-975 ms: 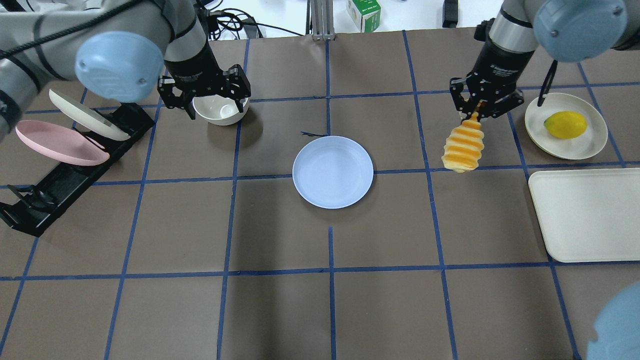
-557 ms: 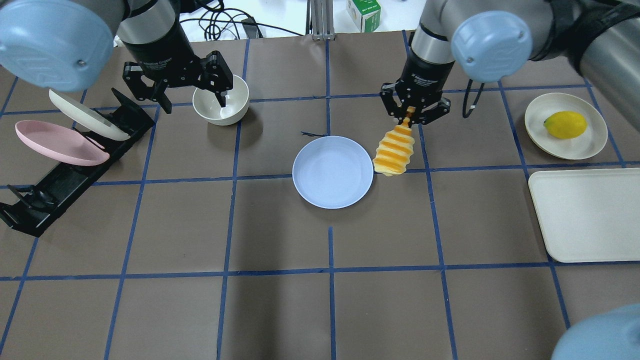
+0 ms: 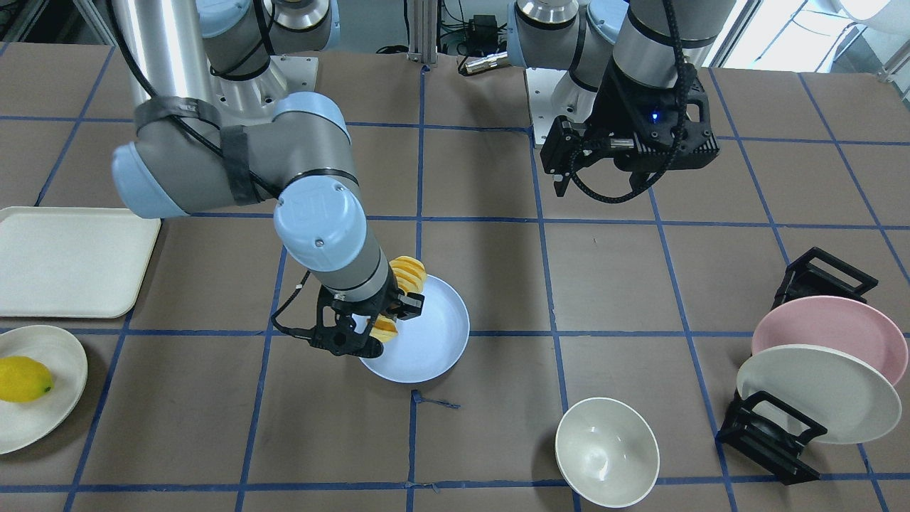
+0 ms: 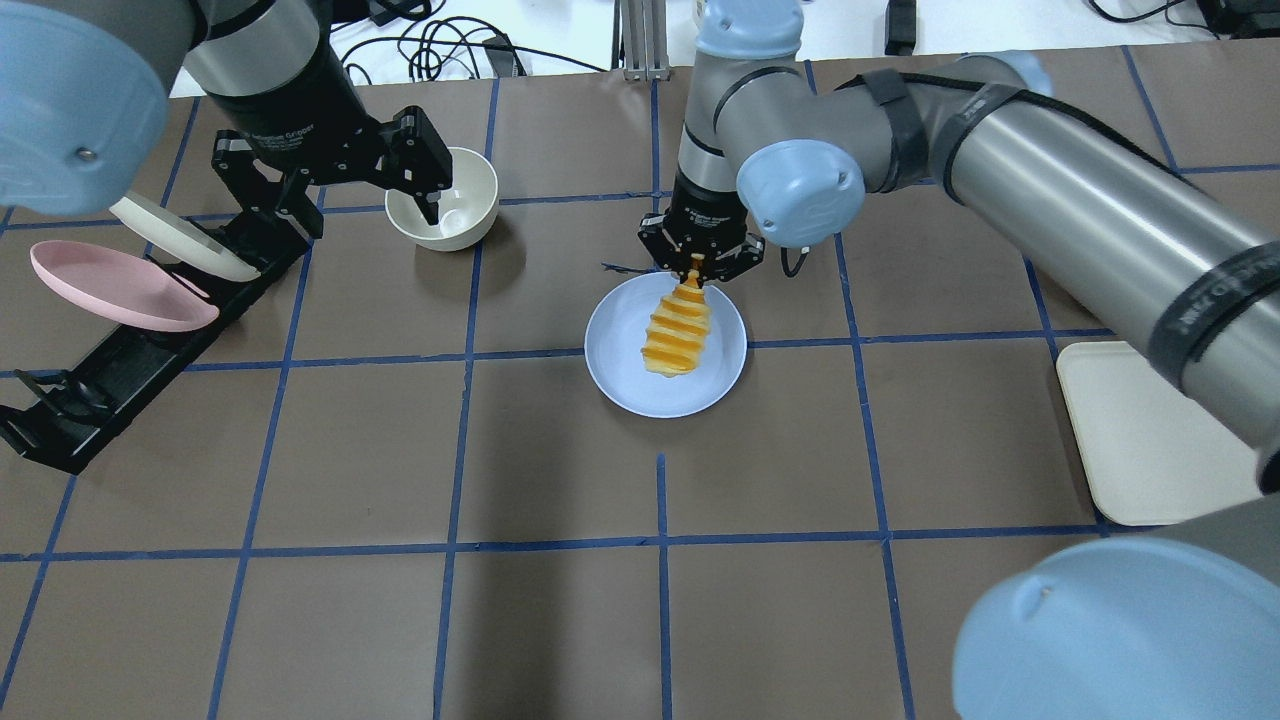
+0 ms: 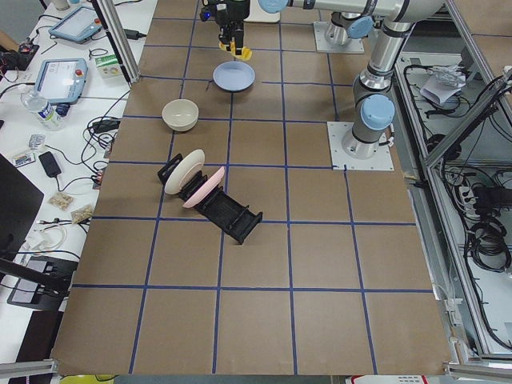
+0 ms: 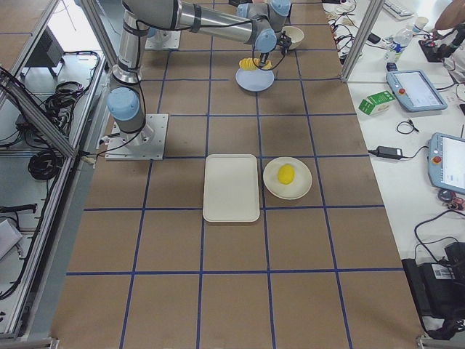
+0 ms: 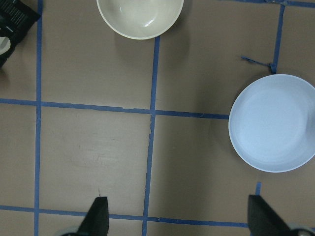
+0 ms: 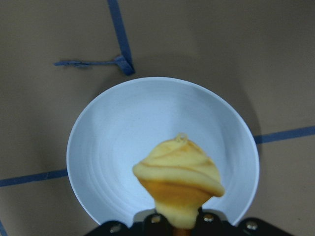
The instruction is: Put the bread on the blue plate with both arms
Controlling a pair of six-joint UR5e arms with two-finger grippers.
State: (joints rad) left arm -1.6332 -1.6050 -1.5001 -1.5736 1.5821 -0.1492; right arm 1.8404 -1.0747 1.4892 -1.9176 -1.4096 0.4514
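Observation:
My right gripper [image 4: 697, 262] is shut on the narrow end of the bread [image 4: 680, 325], a yellow loaf with orange ridges. The loaf hangs tilted over the blue plate [image 4: 620, 355] at the table's middle; I cannot tell whether it touches. The right wrist view shows the bread [image 8: 179, 182] above the plate [image 8: 123, 142]. In the front view the bread [image 3: 407, 274] sits over the plate [image 3: 434, 338] under my right gripper [image 3: 370, 323]. My left gripper [image 4: 325, 190] is open and empty, raised beside the white bowl; its fingers [image 7: 98, 219] are spread wide.
A white bowl [image 4: 443, 212] stands at the back left. A black dish rack [image 4: 130, 365] holds a pink plate [image 4: 110, 285] and a cream plate [image 4: 185, 240]. A cream tray [image 4: 1140, 450] lies at the right. A lemon [image 3: 25, 378] lies on a cream plate [image 3: 43, 419].
My right arm has swung left with the bread, from beside the lemon's plate to over the blue plate. My left gripper has drifted left, off the bowl.

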